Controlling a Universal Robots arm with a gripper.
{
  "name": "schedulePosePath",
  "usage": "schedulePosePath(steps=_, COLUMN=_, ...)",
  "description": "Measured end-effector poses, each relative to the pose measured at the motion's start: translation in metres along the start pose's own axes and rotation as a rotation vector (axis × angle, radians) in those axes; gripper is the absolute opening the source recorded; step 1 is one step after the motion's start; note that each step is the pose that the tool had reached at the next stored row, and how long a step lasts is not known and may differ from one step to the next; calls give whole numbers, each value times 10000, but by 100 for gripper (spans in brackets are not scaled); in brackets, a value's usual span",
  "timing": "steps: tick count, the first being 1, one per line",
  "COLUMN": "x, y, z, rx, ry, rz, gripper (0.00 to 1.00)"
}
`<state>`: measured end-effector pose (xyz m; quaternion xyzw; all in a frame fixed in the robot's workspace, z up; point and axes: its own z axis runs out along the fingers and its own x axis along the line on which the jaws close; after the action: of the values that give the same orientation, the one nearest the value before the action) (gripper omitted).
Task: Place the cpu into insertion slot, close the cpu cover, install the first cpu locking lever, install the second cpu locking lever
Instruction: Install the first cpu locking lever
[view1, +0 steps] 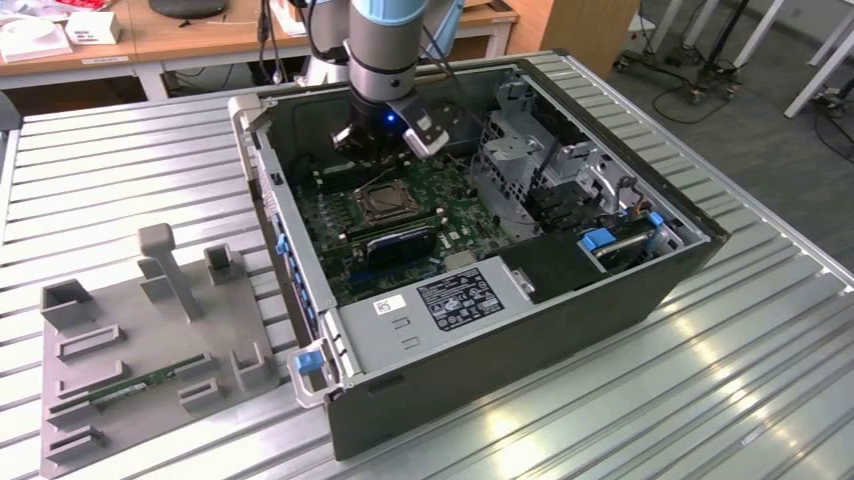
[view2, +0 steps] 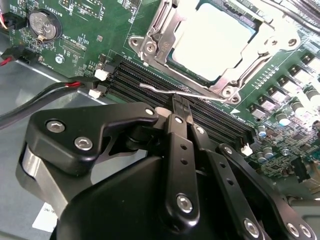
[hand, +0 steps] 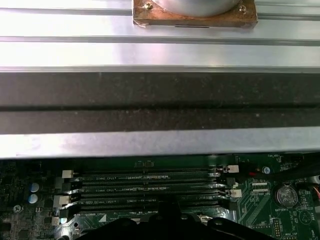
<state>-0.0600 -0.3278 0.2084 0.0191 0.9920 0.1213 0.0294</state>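
One open computer case (view1: 534, 320), one cpu (view2: 212, 42) under one cpu cover (view2: 159, 27), one coin battery (view2: 41, 24), one grey fixture plate (view1: 134, 425) and one memory stick (view1: 140, 384).

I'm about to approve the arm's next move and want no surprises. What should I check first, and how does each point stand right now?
1. cpu cover down flat: ok.
2. cpu lying level in the cover's cut-out: ok.
3. Gripper at the near locking lever: ok, its tip is right beside the wire.
4. Fingers shut: ok.
5. That locking lever hooked under its catch: cannot tell.
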Motion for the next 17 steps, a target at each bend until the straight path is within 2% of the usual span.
schedulePosePath(steps=17, x=-6, y=-17, z=67, rx=-1, ry=0, rz=-1, gripper=11)
